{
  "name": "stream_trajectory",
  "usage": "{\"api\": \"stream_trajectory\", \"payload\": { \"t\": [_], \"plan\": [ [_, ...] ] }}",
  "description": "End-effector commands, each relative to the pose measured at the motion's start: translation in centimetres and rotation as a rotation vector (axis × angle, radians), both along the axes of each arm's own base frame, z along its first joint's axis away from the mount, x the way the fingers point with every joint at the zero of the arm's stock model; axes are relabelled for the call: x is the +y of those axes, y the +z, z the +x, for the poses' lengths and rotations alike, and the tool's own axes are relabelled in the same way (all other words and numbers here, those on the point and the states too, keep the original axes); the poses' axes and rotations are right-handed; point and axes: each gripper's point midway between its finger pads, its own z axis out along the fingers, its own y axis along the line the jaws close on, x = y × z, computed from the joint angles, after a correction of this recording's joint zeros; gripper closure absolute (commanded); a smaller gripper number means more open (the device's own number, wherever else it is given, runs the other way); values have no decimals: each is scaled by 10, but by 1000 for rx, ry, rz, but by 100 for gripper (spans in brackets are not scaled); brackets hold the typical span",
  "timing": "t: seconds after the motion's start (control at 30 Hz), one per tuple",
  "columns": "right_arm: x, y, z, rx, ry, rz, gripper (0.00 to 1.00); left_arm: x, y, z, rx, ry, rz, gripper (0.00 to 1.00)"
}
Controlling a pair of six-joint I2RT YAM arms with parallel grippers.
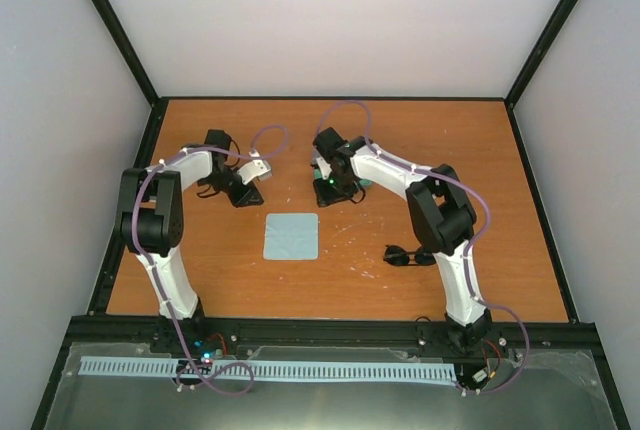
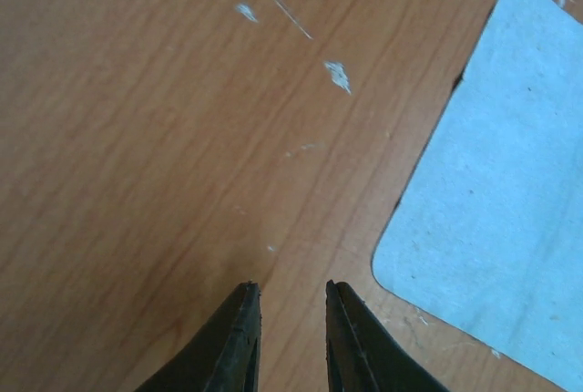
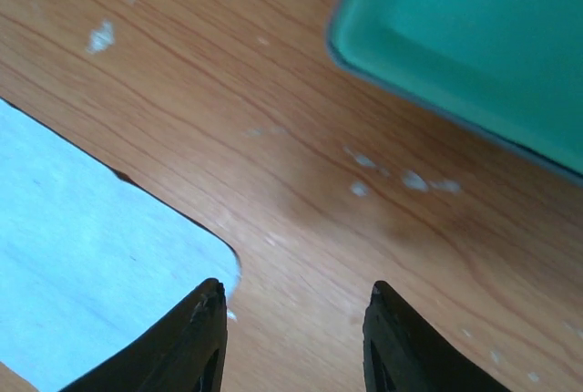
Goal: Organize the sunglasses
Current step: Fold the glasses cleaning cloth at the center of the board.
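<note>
I read both pincers as empty: the left gripper (image 2: pixel 291 342) is narrowly parted, and the right gripper (image 3: pixel 296 337) is spread beside the open case (image 3: pixel 474 36). The sunglasses (image 1: pixel 406 256) lie on the table (image 1: pixel 470 150), near right, apart from the case. I judge packing not yet done.

Readable text: you are finding none in any view.
Table (image 1: pixel 340 290): you are seeing only pale scuffs, not letters.
Cloth (image 1: pixel 291 236): it is showing you a plain face.
Arm bases (image 1: pixel 194 326): any marking is possibly sitting too small for you to read.
</note>
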Motion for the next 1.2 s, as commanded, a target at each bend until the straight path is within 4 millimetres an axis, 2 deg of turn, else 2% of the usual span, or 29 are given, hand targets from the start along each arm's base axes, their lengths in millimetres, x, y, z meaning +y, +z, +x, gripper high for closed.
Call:
{"api": "stream_trajectory", "payload": {
  "t": [0.0,0.13,0.5,0.93,1.17],
  "plan": [
    [33,5,5,-15,49,73,60,-2,18,16,-74,51,-28,77],
    [42,0,-5,10,89,68,63,-3,20,13,-66,64,-39,77],
    [30,-18,-27,63,115,6,66,-4,22,9,-67,77,-47,77],
    [32,-34,-37,89,122,-21,66,-4,24,10,-77,81,-52,77],
    [29,-43,-42,97,113,-42,74,-4,25,8,-80,86,-57,77]
  ]
}}
